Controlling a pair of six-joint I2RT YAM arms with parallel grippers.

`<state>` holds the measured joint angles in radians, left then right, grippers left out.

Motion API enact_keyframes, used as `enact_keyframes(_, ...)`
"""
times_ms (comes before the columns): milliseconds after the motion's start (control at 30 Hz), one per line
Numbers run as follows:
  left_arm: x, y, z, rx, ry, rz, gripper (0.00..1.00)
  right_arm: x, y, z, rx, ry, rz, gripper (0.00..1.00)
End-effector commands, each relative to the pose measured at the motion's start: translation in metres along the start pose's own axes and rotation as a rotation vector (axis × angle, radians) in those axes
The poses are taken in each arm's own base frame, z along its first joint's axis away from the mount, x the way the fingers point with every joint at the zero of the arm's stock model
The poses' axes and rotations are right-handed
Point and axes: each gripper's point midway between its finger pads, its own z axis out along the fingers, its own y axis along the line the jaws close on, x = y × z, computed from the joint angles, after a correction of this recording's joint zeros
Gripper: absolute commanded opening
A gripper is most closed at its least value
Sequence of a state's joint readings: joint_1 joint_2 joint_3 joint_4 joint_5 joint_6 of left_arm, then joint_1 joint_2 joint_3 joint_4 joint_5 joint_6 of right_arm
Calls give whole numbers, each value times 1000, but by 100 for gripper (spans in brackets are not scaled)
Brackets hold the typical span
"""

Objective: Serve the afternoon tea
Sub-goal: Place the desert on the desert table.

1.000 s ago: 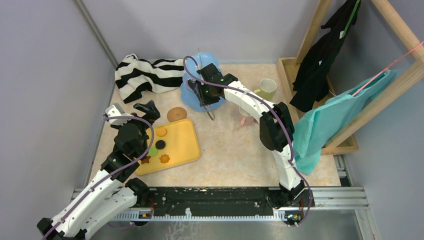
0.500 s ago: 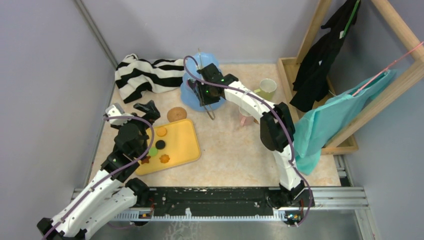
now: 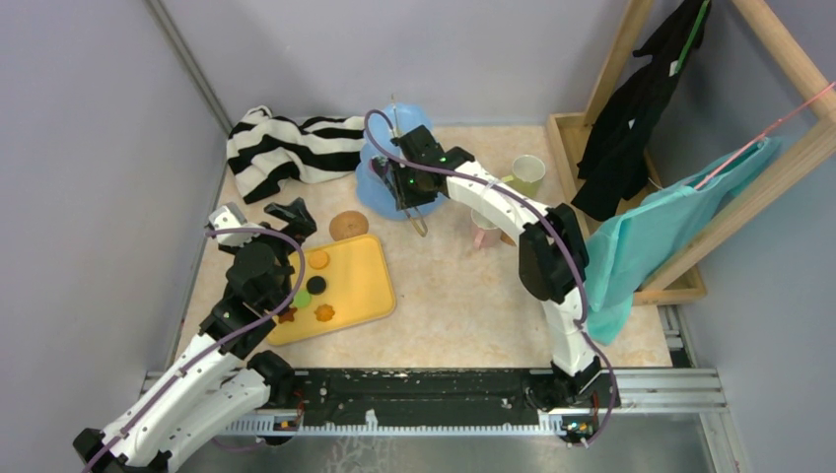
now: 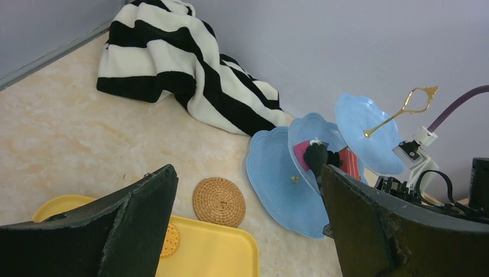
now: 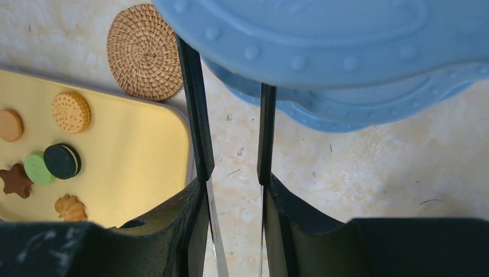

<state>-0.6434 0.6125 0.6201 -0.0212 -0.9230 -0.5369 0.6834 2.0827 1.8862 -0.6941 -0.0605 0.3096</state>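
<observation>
My right jaws (image 4: 323, 157) reach between tiers of the blue stand (image 4: 271, 173), upright at the desk's (image 3: 444, 286) far edge; grip unclear. Left jaws (image 3: 258, 219) gape.

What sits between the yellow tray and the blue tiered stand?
A round cork coaster lies there; the left wrist view shows it clearly.

Beige table (image 3: 453, 296), yellow tray (image 3: 360, 281), striped cloth (image 3: 286, 148), coaster (image 3: 348, 225)

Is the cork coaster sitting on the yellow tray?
No, the cork coaster lies on the table, just beyond the yellow tray's edge.
</observation>
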Motion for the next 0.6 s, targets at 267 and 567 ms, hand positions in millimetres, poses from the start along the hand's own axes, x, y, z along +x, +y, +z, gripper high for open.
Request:
enact_keyframes(267,-9,-5,1,12,-18,-11,99,-36,8,-44,-32,-141,-7,36)
enact_keyframes(567,-11,-5,0,9,-20,-12,99,-36,7,-47,-29,-148,-8,37)
